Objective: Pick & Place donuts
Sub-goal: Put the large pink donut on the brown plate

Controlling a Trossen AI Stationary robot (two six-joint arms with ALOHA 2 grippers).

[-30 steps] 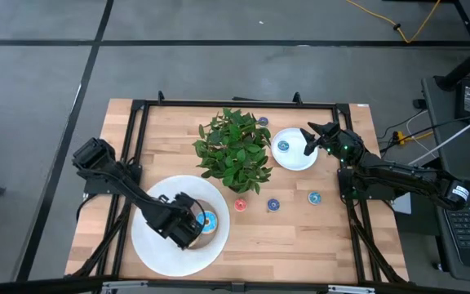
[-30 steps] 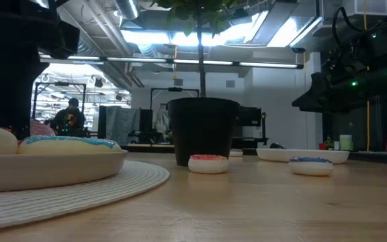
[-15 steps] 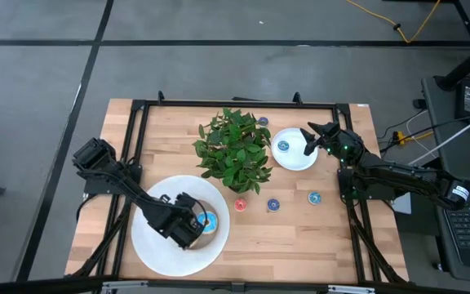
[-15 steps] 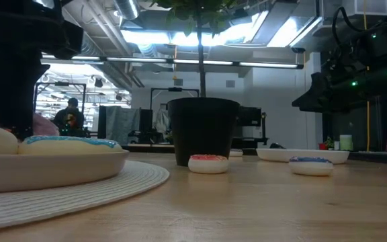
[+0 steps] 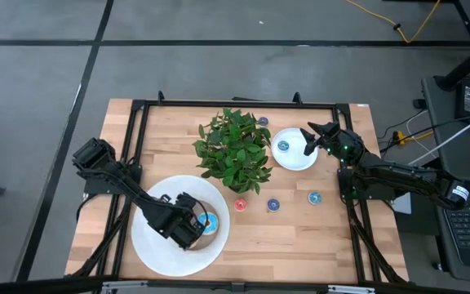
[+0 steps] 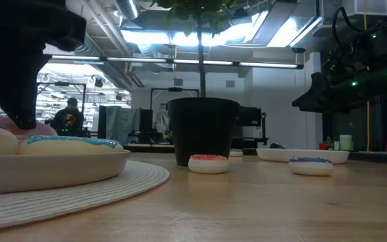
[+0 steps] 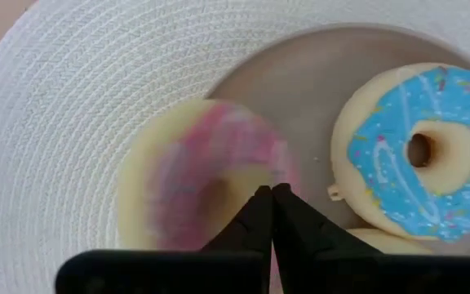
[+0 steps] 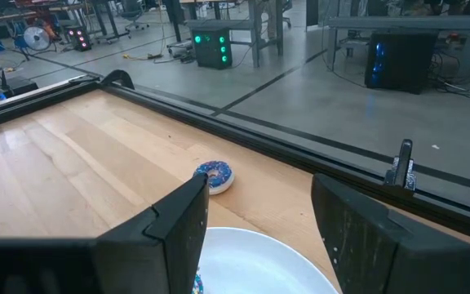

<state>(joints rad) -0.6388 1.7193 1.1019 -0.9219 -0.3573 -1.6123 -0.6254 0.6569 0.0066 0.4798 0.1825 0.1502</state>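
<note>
Pink frosting sits directly under the left hand (image 7: 272, 196), whose fingers are pressed together, tips touching, over the pink donut (image 7: 206, 184) with nothing visibly caught between them; the blue donut (image 7: 414, 151) lies just beside it on the large grey-beige plate (image 5: 157, 245). Past the plant (image 5: 235, 151), small donuts (image 5: 273, 205) dot the table (image 5: 300, 237). Farthest, the right hand (image 5: 307, 140) hovers over the small plate (image 5: 294, 162), fingers apart, empty

Pale wooden table top (image 5: 300, 229) shows a smooth, matt grain; the round white woven mat (image 7: 72, 106) looks ribbed and rough, the blue-frosted donut (image 7: 419, 151) matt.
</note>
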